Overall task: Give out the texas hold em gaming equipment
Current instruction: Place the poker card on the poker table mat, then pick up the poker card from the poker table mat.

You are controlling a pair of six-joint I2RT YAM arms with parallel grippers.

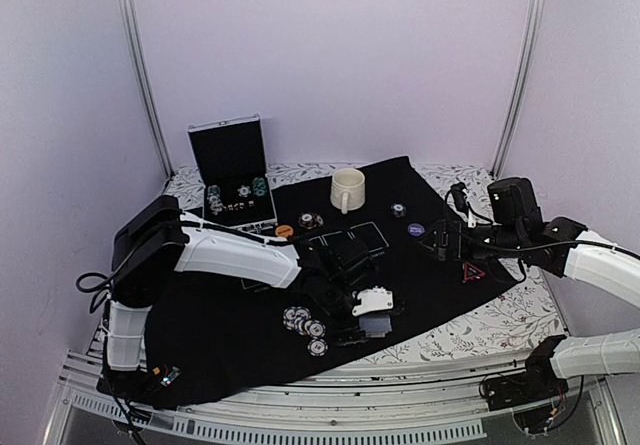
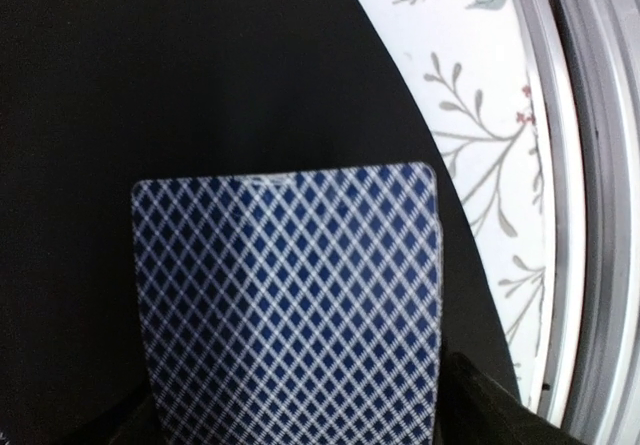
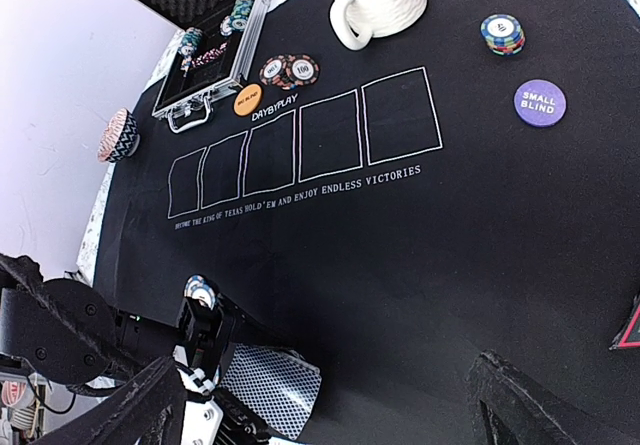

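Cream mug [image 1: 347, 189] far-side | right end effector [image 3: 332, 400] wide, empty | left end effector [image 2: 290, 425]: unclear

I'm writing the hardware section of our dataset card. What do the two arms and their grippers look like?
The left arm and right arm have white link shells between black joint housings, with loose black cables. The left gripper is black with a white piece on it; the right gripper is all black.

Top camera looks down; both wrist views share the card [image 2: 290, 305].
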